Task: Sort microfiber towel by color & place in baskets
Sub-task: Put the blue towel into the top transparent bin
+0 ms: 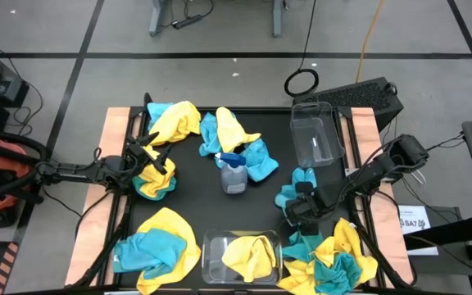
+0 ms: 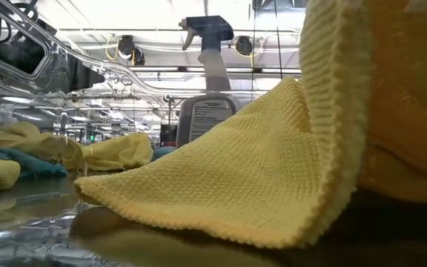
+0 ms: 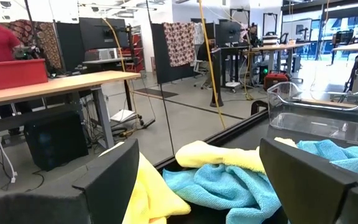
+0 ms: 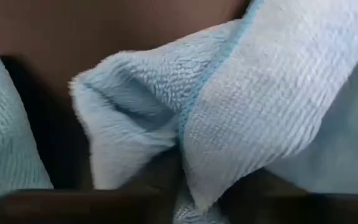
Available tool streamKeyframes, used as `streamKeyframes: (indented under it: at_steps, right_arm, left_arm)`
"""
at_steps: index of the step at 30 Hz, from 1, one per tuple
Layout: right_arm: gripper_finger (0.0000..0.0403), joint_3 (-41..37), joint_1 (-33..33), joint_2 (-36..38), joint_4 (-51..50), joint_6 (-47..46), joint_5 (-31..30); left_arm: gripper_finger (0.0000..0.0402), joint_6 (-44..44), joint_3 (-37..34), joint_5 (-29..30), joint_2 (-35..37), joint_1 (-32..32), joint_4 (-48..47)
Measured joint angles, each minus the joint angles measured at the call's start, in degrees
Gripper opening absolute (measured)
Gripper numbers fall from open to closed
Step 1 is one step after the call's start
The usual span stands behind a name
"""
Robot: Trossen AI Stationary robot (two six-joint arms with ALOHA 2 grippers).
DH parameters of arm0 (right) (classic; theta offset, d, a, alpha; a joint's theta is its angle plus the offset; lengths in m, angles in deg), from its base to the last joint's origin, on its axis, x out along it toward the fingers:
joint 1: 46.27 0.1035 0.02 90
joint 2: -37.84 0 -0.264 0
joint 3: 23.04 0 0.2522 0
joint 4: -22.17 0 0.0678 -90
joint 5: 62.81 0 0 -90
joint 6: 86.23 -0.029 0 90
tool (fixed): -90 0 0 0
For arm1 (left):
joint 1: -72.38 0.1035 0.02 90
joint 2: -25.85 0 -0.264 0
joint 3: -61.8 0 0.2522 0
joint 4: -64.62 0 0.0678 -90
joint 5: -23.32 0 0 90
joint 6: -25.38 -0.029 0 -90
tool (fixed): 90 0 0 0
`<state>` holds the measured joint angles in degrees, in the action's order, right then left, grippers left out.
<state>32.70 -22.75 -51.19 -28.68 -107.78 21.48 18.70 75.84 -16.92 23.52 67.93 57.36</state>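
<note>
One teal towel (image 4: 229,124) against right tool (image 1: 301,199)

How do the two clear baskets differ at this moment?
The basket at the table's near edge holds yellow towels; the basket at the far right looks empty. The near one lies widthwise along the edge, the far one lengthwise down the table's right side. Both are clear plastic with rounded corners.

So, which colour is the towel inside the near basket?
Yellow towel, clearest in the high view.
</note>
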Motion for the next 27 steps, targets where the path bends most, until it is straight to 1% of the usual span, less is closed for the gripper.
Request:
streamKeyframes:
  at_steps: [1,2,3,8,13,17,21,27]
  right_arm:
    - [0.003,-0.02,-0.17,-0.01,-0.01,0.28,-0.08]
    - [0.0017,-0.02,-0.27,-0.01,-0.03,0.43,-0.24]
    - [0.0015,0.06,-0.28,-0.01,-0.12,0.4,-0.48]
    - [0.0006,4.0,-0.32,-0.54,-4.23,1.47,-2.15]
    - [0.0003,12.15,-0.37,-0.44,-12.59,5.36,-7.59]
    - [0.0002,18.18,-0.86,-0.28,-18.47,8.16,-9.89]
    - [0.0001,22.54,-1.98,2.03,-22.22,10.43,-12.46]
    - [0.0001,26.14,-4.49,9.65,-22.5,14.32,-13.05]
  left_arm:
    - [0.0338,0.0,0.02,0.0,0.0,-0.01,-0.01]
    - [0.0338,0.01,0.02,0.0,0.0,-0.01,0.02]
    - [0.0338,0.0,0.01,-0.01,0.0,-0.02,-0.01]
    - [0.0338,0.0,0.02,-0.02,0.0,-0.02,-0.01]
    - [0.0338,0.0,0.02,0.0,0.0,-0.01,0.02]
    - [0.0338,0.0,0.02,-0.01,0.0,-0.02,-0.01]
    - [0.0338,0.0,0.02,-0.02,0.0,-0.02,0.01]
    - [0.0338,0.0,0.02,0.0,0.0,0.0,-0.01]
